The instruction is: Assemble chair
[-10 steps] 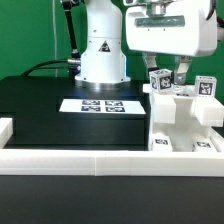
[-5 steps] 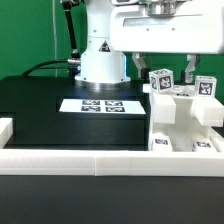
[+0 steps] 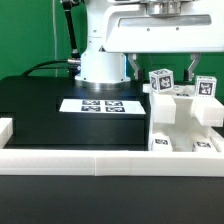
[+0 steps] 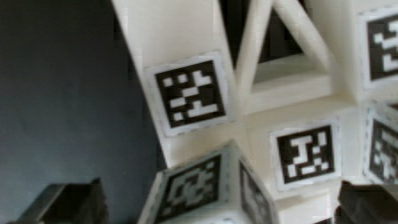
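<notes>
At the left edge of the exterior view a short end of the long low white rail (image 3: 6,130) turns up beside the black table top (image 3: 40,105), and the rail then runs across the whole lower frame, apparently a fence that keeps loose parts from sliding off. Left of centre, in the middle of the frame, the marker board (image 3: 98,105) lies flat on the black surface, well apart from the parts. Behind it at upper centre stands the arm's white base (image 3: 100,50), with a dark cable (image 3: 45,68) trailing off to the left against a green backdrop (image 3: 30,30). Right of centre, the gripper (image 3: 160,72) hangs from the top of the frame with its jaws spread wide and holding nothing; one dark finger (image 3: 136,66) shows to the left of a tagged post and the other to its right, so the jaws seem to straddle the post without pinching it, likely either just let go or lined up for a grasp. At the right of the frame sits the chair (image 3: 185,115), a stepped white cluster of slabs and tagged posts resting against the rail, probably braced there for pressing parts together. The wrist view shows its tagged white faces (image 4: 196,95) close up, slightly blurred
</notes>
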Controlling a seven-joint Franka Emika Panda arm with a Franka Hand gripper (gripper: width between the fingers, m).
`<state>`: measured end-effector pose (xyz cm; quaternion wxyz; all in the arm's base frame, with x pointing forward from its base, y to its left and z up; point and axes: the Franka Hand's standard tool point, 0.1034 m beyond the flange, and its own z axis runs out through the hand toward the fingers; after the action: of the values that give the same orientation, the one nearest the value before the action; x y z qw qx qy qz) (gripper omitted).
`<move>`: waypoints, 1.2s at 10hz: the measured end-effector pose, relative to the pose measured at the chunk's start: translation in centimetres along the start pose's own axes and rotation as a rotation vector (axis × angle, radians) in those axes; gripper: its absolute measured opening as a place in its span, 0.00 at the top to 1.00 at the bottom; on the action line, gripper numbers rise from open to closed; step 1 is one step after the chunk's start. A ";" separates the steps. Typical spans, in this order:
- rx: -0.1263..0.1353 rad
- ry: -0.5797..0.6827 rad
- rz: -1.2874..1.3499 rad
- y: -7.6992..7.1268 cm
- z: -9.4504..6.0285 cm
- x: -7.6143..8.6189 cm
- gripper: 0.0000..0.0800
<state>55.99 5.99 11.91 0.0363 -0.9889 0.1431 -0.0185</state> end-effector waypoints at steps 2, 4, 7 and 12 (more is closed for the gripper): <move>0.000 0.001 -0.117 0.1 0.0 0.1 0.19; -0.001 0.002 -0.312 0.3 -0.1 0.2 0.19; -0.001 0.001 -0.326 0.3 -0.1 0.2 0.41; 0.000 0.001 -0.281 0.3 0.0 0.2 0.64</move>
<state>56.06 5.63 11.94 0.0332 -0.9992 0.0035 -0.0240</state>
